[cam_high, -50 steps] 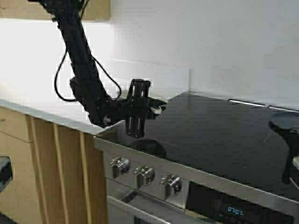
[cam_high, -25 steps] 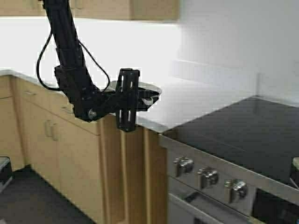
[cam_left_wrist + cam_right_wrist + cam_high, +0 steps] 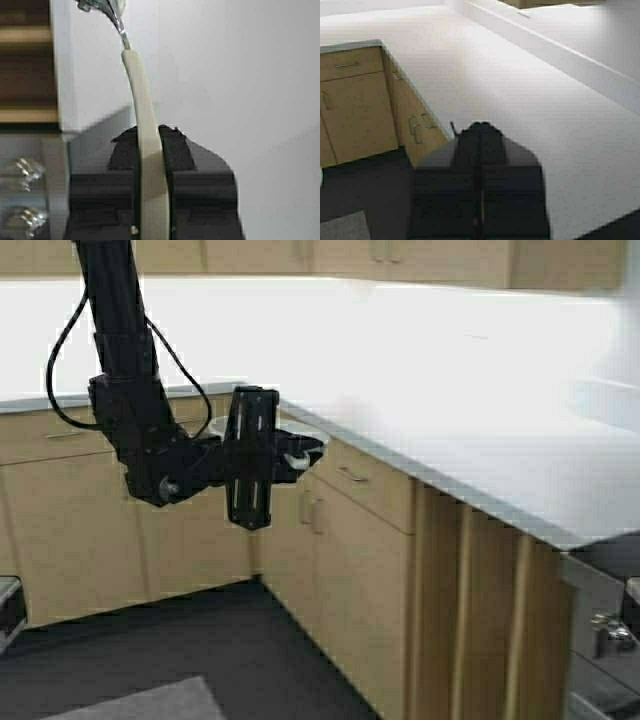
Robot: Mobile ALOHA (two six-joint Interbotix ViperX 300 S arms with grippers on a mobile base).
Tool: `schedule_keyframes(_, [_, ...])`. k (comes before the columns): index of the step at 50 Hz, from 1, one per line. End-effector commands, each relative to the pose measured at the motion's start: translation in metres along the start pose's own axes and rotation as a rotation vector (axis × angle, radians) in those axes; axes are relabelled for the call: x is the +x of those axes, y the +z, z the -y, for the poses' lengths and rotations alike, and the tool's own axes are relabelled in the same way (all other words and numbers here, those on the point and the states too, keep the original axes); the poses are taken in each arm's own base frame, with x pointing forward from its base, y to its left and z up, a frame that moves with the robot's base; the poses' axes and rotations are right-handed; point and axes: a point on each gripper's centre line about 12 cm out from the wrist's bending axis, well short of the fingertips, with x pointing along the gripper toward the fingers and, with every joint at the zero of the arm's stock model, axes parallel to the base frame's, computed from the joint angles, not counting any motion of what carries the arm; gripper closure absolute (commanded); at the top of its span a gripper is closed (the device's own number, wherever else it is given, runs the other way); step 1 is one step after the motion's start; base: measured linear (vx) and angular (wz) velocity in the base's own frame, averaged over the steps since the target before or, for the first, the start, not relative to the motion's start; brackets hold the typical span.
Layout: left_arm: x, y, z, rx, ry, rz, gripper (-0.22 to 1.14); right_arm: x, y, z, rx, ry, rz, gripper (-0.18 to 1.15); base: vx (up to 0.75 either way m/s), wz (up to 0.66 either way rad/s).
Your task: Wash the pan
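My left gripper (image 3: 296, 454) hangs in front of the cabinets at the counter's corner, shut on the pan's cream-white handle (image 3: 145, 125). In the left wrist view the handle curves up and to the left from between the two black fingers (image 3: 176, 145) to a metal fitting (image 3: 111, 12). In the high view only a pale edge of the pan (image 3: 305, 437) shows behind the gripper's mount, at about counter height. Its inside is hidden. My right gripper (image 3: 480, 126) is shut with nothing in it, out over the white counter.
A white L-shaped counter (image 3: 480, 430) runs over wooden cabinets (image 3: 360, 570) with drawer handles. A stove knob (image 3: 606, 632) shows at the far right edge. Below lie a dark floor (image 3: 230, 650) and a grey mat (image 3: 150, 702).
The robot has turned or driven to the left: the stove has slid out to the right edge and the counter corner has come into view. The left gripper still holds the pan's handle.
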Motion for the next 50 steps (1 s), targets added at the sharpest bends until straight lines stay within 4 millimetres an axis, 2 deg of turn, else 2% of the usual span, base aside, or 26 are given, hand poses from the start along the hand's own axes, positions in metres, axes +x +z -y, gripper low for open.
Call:
schedule_keyframes(1, [0.002,-0.003,0.025,0.035,-0.073,-0.015,0.89,0.002,0.003,-0.001,0.0,0.003,0.006,0.9,0.05,0.52])
schedule_keyframes(14, [0.001,-0.004,0.014,0.055,-0.049,-0.023,0.89,0.002,0.001,0.0,-0.003,0.002,-0.002,0.9,0.05,0.52])
schedule_keyframes(37, [0.003,-0.01,0.02,0.068,-0.07,-0.076,0.89,0.003,0.002,-0.001,-0.005,0.003,0.0,0.9,0.06,0.5])
schedule_keyframes(50, [0.011,-0.012,0.022,0.081,-0.094,-0.106,0.89,0.001,0.002,-0.001,-0.002,0.003,0.005,0.9,0.11,0.54])
